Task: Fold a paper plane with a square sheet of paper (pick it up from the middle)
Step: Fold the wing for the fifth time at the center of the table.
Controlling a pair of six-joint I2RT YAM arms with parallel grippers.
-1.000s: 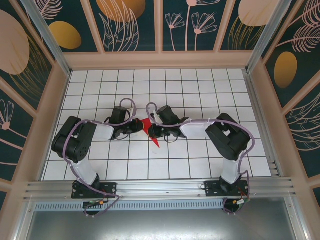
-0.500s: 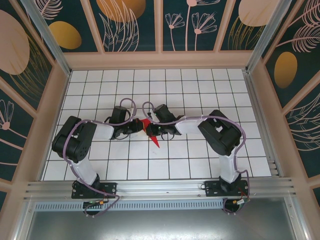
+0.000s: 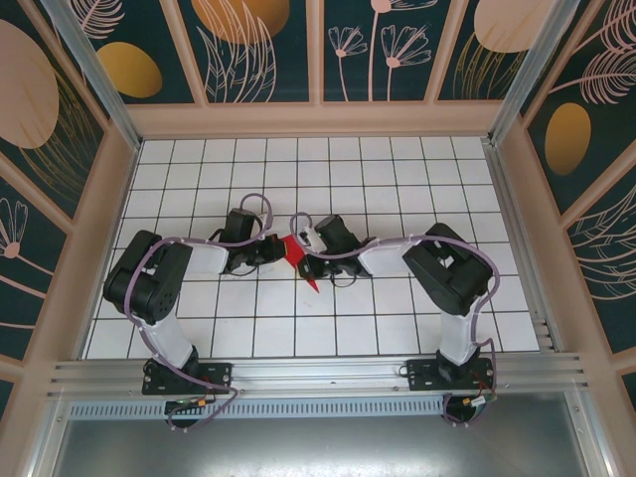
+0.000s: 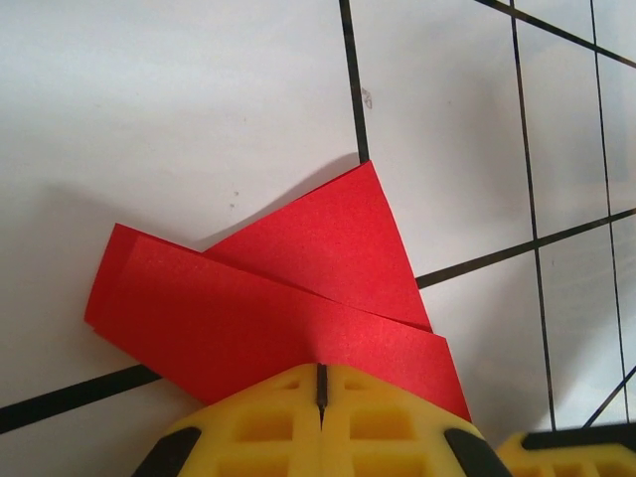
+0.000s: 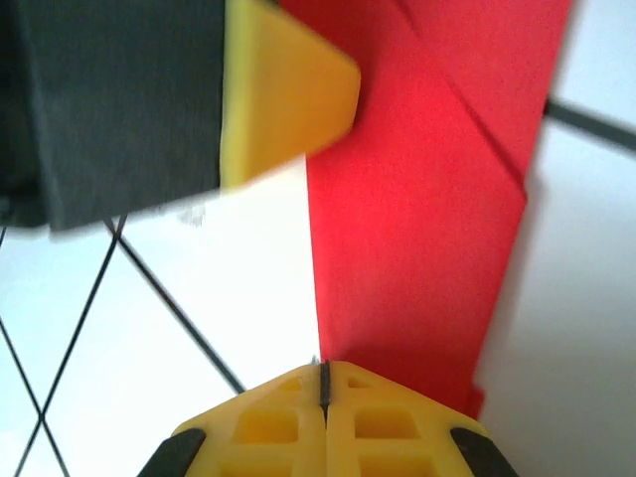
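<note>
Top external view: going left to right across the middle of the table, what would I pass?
In order: left arm's bent elbow → left gripper → red paper → right gripper → right arm's bent elbow.

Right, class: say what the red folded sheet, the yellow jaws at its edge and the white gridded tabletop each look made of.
Red folded sheet: thin matte paper, shown by sharp creases and layered flaps.
Yellow jaws: probably moulded plastic, with square recesses and a dull sheen.
White gridded tabletop: smooth, hard-looking board with black printed lines; material unclear.
</note>
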